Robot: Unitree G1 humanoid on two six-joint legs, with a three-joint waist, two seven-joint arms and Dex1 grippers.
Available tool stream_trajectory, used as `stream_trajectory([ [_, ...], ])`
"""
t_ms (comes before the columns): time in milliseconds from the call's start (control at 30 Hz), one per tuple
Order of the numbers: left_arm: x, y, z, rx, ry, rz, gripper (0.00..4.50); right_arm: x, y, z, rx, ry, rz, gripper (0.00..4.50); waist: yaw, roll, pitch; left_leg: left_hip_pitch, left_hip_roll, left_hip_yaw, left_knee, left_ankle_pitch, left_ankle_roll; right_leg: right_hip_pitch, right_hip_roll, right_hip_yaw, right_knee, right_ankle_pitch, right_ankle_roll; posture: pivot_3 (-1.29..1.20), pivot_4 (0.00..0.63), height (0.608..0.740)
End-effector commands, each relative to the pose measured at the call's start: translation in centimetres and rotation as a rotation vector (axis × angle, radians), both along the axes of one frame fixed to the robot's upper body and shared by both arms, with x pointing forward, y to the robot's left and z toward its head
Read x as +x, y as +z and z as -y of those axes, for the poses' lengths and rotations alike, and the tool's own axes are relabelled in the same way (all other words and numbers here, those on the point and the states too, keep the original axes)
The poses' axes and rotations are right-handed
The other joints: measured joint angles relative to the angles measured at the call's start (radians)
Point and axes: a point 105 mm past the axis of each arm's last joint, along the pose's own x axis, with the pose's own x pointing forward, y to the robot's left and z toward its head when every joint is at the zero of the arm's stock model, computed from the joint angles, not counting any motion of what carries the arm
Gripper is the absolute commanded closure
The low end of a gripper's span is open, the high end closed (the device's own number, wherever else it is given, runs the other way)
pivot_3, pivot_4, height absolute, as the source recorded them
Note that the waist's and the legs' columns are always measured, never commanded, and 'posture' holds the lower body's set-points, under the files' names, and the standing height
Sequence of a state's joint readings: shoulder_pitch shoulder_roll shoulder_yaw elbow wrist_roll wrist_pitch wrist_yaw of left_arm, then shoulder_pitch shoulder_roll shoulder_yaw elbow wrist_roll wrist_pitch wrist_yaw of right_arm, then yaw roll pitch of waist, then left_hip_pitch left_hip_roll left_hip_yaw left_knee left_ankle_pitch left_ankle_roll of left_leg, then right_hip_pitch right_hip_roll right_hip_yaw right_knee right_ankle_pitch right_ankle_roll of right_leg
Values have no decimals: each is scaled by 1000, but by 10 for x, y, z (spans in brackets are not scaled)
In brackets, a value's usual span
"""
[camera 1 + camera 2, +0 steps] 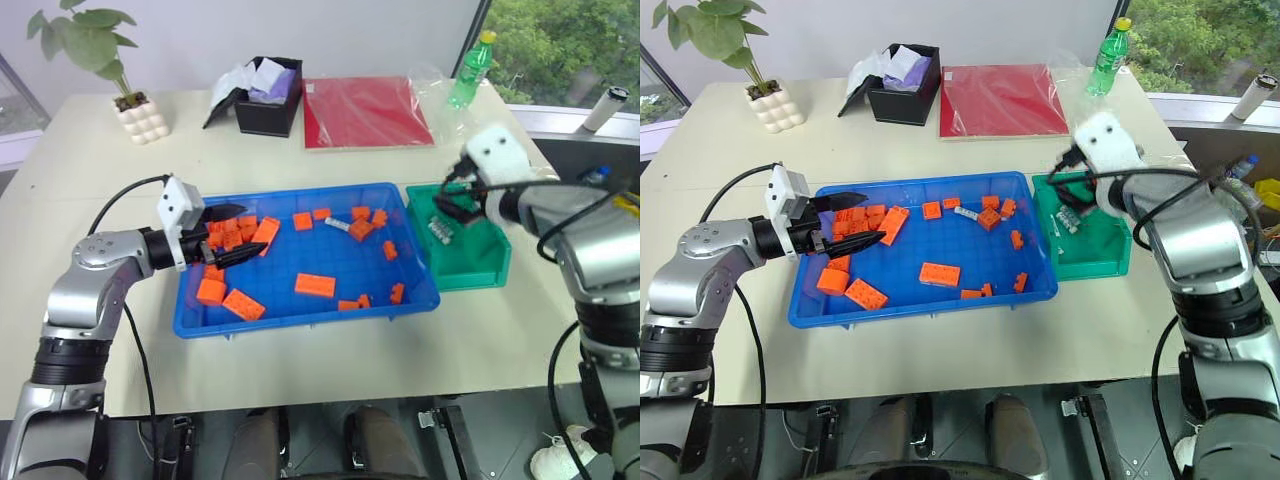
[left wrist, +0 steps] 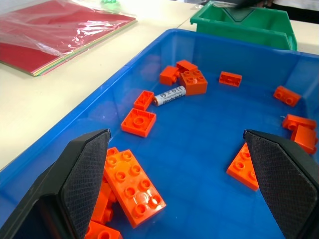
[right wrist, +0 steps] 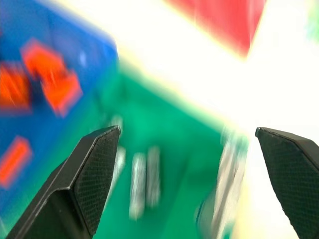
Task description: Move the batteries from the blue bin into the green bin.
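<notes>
Cream table [image 1: 330, 340], blue bin [image 1: 300, 322], green bin [image 1: 470, 275]

Green bin [image 1: 470, 262] right of blue bin [image 1: 300, 322]

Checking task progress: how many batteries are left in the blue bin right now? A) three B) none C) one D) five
C: one battery lies in the blue bin among the orange blocks, next to a block near the far wall; the other batteries already lie in the green bin, where the open right gripper hovers.
</notes>
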State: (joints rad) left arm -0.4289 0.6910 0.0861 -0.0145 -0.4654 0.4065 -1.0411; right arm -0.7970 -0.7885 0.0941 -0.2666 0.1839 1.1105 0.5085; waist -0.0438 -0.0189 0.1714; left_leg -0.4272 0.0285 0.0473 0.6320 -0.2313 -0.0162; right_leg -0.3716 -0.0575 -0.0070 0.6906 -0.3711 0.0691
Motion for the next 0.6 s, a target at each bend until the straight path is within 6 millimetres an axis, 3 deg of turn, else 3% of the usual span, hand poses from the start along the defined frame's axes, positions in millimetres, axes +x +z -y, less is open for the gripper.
stream_trajectory([
  [33,0,13,-2,18,-2,51,0,-5,10,-33,36,186,14,44,2,0,0,0,0,0,0,0,0,0,0,0,0,0,0,0,150,740],
  [367,3,20,0,22,2,82,0,8,-32,-71,2,430,-108,44,11,0,0,0,-1,0,2,0,0,2,-2,0,0,0,0,0,150,740],
  [600,-1,18,0,23,11,80,0,19,-46,-93,-45,558,-134,44,0,0,0,0,-1,0,2,1,-1,1,-1,0,1,0,0,0,150,740],
])
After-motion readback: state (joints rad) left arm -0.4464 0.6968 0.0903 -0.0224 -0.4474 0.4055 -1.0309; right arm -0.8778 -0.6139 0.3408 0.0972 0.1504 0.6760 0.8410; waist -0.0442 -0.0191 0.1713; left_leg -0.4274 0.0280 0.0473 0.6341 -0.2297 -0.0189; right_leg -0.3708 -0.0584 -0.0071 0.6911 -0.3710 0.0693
